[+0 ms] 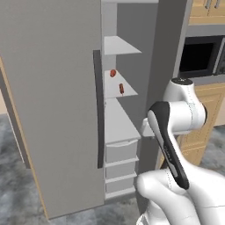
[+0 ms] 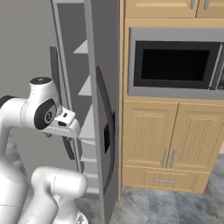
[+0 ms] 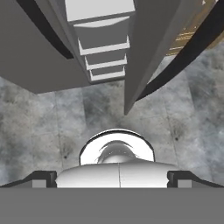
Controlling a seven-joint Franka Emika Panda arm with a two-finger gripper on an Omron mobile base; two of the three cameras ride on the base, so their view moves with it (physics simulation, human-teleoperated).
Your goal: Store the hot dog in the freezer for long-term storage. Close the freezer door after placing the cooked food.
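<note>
Grey mottled kitchen flooring [image 3: 183,113] is spreading beneath the hand, which is pointing down toward it. The gripper [image 3: 112,178] is showing its two dark finger tips [image 3: 41,177] standing wide apart at the bottom of the hand view, clasping nothing. Just ahead of it the freezer [image 1: 121,127] is standing open, its pale drawers [image 3: 103,46] stacked below the shelves. The hot dog [image 1: 121,88] is lying on a middle shelf [image 1: 119,88] inside, with a second small reddish piece [image 1: 113,73] sitting behind it. The freezer door [image 2: 105,109] is swung out edge-on beside the arm, carrying its long dark handle [image 2: 109,131]. Beyond it, a black-fronted microwave [image 2: 175,65] is sitting above wooden cabinets [image 2: 170,140].
</note>
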